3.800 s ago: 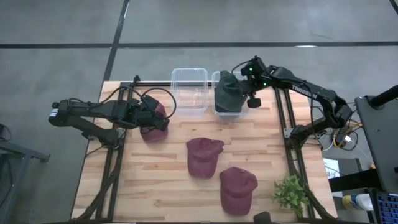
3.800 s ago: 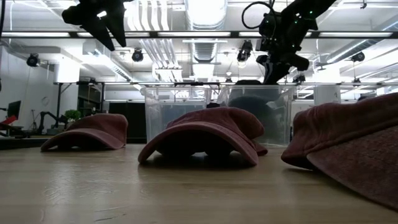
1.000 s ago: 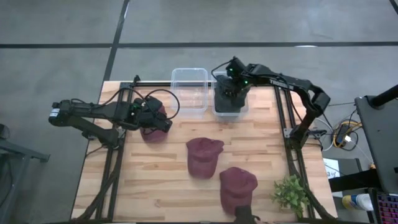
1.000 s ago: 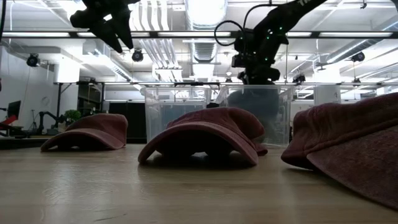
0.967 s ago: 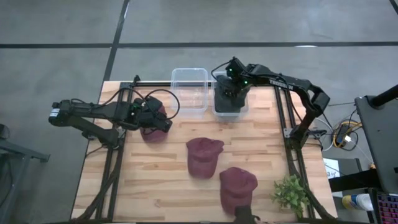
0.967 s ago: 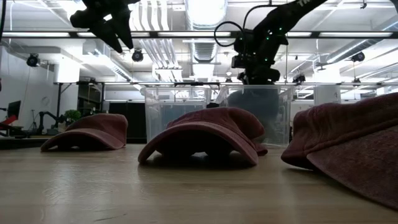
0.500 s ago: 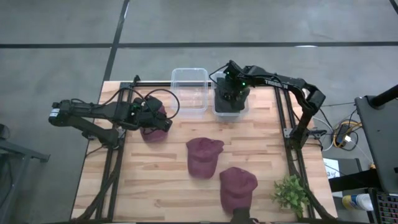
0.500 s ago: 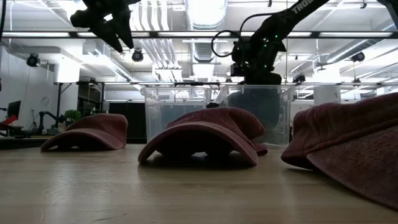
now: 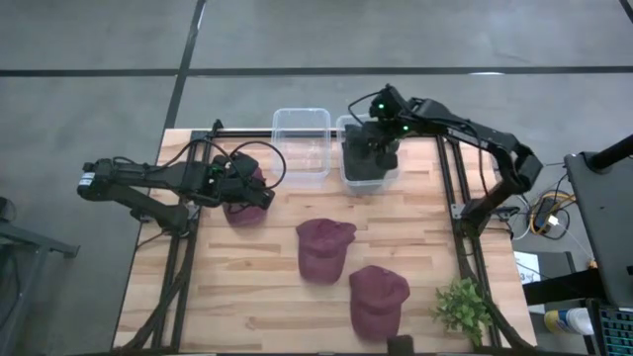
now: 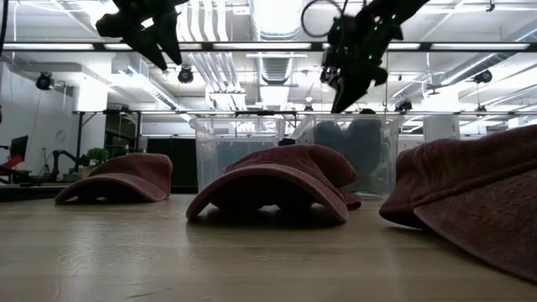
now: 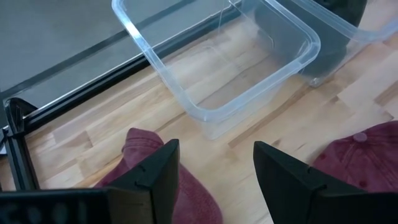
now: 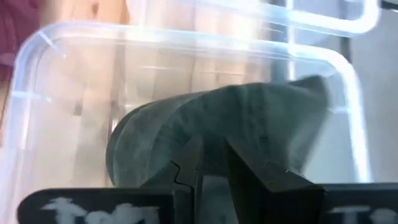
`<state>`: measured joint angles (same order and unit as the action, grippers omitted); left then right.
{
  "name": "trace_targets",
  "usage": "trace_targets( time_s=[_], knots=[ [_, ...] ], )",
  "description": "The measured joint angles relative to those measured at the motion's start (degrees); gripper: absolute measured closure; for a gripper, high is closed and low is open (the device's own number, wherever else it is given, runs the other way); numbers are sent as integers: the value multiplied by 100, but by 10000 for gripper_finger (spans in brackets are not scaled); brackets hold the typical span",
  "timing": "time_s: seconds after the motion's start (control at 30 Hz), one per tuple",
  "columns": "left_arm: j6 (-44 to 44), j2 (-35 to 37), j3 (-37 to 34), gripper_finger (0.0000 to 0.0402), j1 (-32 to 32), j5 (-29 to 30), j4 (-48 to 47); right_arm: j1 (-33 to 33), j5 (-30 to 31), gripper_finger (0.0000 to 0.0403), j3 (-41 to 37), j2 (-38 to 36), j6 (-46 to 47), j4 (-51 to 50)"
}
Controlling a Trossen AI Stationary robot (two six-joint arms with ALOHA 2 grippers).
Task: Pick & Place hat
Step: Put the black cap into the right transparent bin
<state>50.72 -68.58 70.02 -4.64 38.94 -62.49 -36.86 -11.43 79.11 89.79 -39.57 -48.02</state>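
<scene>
Above the right clear bin (image 9: 388, 178), the right end effector (image 9: 379, 141) is hovering with fingers nearly together over the grey hat (image 12: 217, 134) lying inside, as its wrist view reveals, while the left end effector (image 11: 211, 171) is hanging apart over a maroon hat (image 9: 244, 194) on the desk (image 9: 247, 287).

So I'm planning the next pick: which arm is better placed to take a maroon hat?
Left, probably. Its tool hangs open directly over the maroon hat near the empty bin. The right tool sits over the far bin holding the grey hat.
</scene>
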Motion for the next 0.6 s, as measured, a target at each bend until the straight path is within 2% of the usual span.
trace_targets(
  time_s=[0.23, 0.47, 0.6],
  knots=[
    [0, 0, 0, 204, -2, -4, 95, 11, 981, 344, 4, -628, 376, -523],
    [0, 0, 0, 204, -2, -10, 126, 11, 1560, 344, -39, -742, 904, -1379],
    [0, 0, 0, 204, -2, -24, 130, 5, 1620, 344, -130, -703, 966, -1476]
  ],
)
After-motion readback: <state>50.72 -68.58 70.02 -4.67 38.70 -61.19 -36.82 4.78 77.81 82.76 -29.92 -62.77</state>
